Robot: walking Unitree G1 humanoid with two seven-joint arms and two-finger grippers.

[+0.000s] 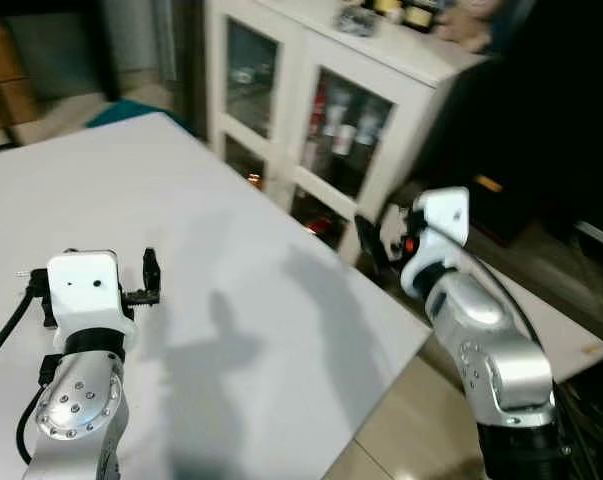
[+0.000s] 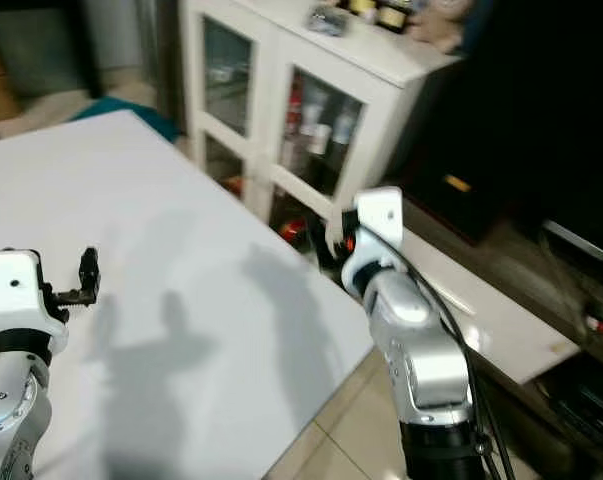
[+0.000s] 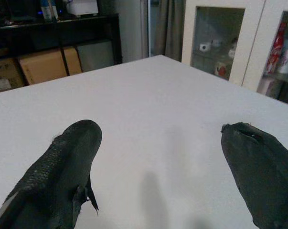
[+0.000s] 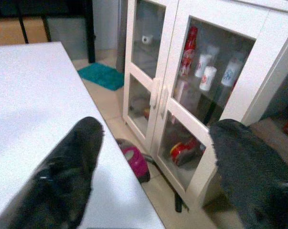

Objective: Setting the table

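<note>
1. The white table [image 1: 231,250] has a bare top: no plate, cup or cutlery lies on it, so the things to be set out are not on the table, and where they are I cannot tell
2. The left gripper [image 3: 158,167] hangs well above the tabletop near the robot's own side, its 2 black fingers [image 3: 62,167] spread wide apart with nothing between them
3. The right gripper [image 4: 153,167] is out past the table's right edge, pointing toward the white glass-door cabinet [image 4: 182,71]; its 2 fingers [image 4: 67,167] are also apart and empty
4. Behind the cabinet's glass stand a red bottle [image 4: 189,43] and some pale cups [image 4: 208,76]; a pink object [image 4: 134,160] sits on the floor below, next to the table's edge
5. Judged from this, the task is at its very start: the robot appears to be looking for tableware, with nothing yet fetched
6. The next move would call for reaching a source of dishes, perhaps the cabinet, whose doors look closed, so a door would have to be opened before anything could be lifted out
</note>
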